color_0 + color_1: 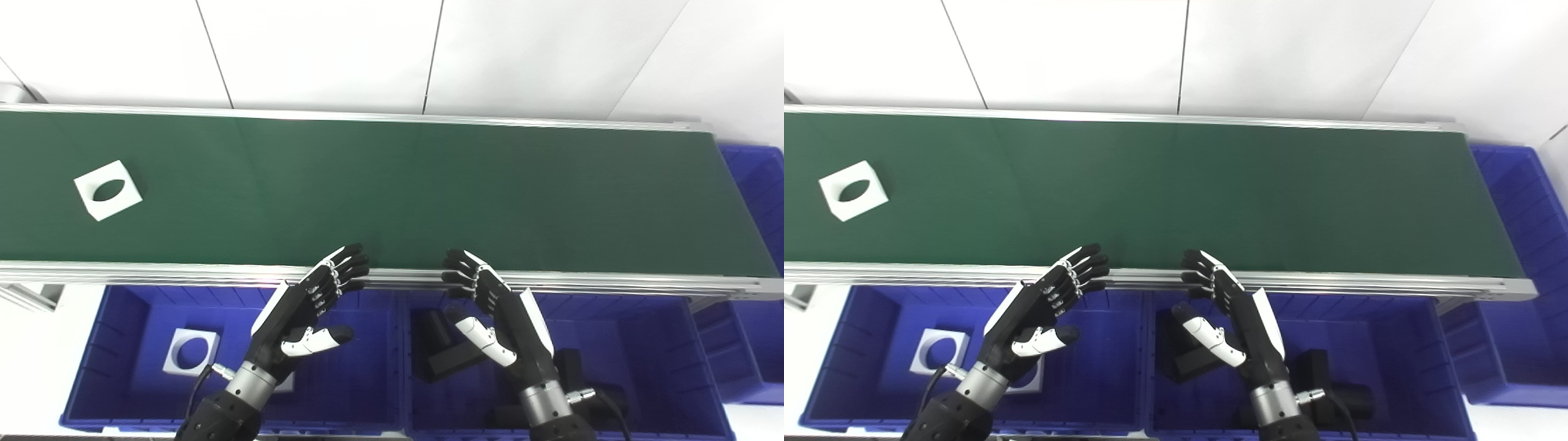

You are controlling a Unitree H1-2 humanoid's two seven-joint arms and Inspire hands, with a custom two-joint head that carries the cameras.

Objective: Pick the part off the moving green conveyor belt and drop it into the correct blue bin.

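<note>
A white square part with a round hole [108, 190] lies at the far left of the green conveyor belt [392, 190]; it also shows in the right eye view [853, 190]. My left hand [306, 312] is open and empty, held over the left blue bin [104, 367], fingertips at the belt's near rail. My right hand [496, 306] is open and empty over the middle blue bin [674, 343], fingertips at the same rail. The left bin holds a white square part with a hole [191, 351]. The middle bin holds black parts [444, 352].
A silver rail [184, 272] runs along the belt's near edge. Another blue bin [756, 184] stands past the belt's right end. A white wall lies behind the belt.
</note>
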